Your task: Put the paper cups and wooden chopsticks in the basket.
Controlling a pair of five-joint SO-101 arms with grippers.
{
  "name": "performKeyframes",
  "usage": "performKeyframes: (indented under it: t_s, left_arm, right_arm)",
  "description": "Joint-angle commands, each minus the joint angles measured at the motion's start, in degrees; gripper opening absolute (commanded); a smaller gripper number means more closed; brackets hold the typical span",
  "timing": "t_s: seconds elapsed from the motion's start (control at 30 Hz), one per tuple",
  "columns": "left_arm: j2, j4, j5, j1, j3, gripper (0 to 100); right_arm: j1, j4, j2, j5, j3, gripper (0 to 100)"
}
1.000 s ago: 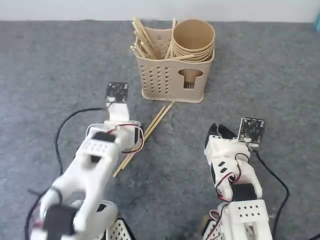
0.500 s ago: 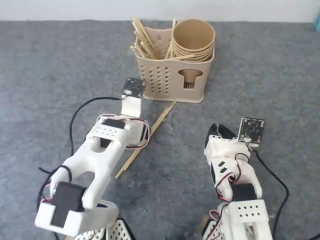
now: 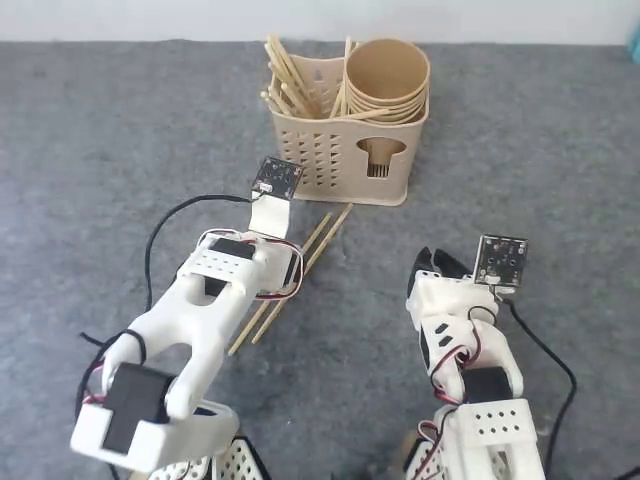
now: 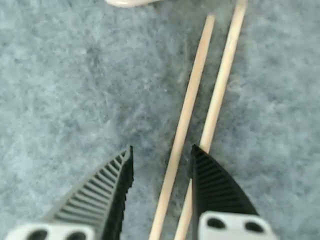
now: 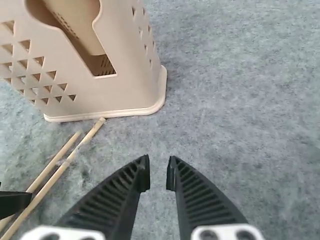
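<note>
A beige basket [image 3: 335,160] stands at the back of the grey carpet, with stacked paper cups [image 3: 388,75] and several wooden chopsticks [image 3: 292,85] inside it. Two loose chopsticks [image 3: 318,240] lie on the carpet in front of it, slanting toward its base. My left gripper [image 4: 162,149] hangs open just above them. One chopstick [image 4: 192,95] runs between the fingers and the other [image 4: 224,75] passes under one finger [image 4: 215,190]. My right gripper [image 5: 157,161] is shut on nothing, low over bare carpet in front of the basket [image 5: 125,65].
The carpet [image 3: 540,170] is open to the right of the basket and on the far left. A black cable [image 3: 165,235] loops beside the left arm. In the right wrist view, the loose chopsticks [image 5: 60,160] lie off to one side of the gripper.
The left arm has swung forward toward the basket and now sits over the loose chopsticks, which lie slightly further apart. The right arm has not moved.
</note>
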Motion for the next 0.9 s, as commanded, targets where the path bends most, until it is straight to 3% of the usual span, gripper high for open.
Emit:
performKeyframes:
  t_s: [0.0, 0.2, 0.37, 0.53, 0.73, 0.87]
  left_arm:
    - [0.0, 0.4, -0.4, 0.6, -0.9, 17]
    - [4.2, 2.9, -0.1, 0.7, -3.7, 16]
    - [14.2, 11.5, -0.1, 0.7, -13.9, 0]
    - [19.9, 18.6, -0.1, 0.2, -21.3, 1]
    - [13.0, 18.5, -0.2, 0.3, -16.4, 1]
    - [3.0, 13.4, -0.2, 0.7, -7.3, 1]
  right_arm:
    - [-0.4, -1.3, 0.5, 0.3, -0.4, 7.1]
    - [-0.4, -1.3, 0.4, 0.3, -0.4, 6.9]
    - [-0.4, -1.3, 0.4, 0.3, -0.4, 6.9]
    - [-0.2, -1.3, 0.4, 0.3, -0.4, 6.9]
    - [-0.4, -1.0, 0.4, 0.3, -0.3, 6.9]
    - [-0.6, -0.7, 0.4, 0.2, -0.6, 6.9]
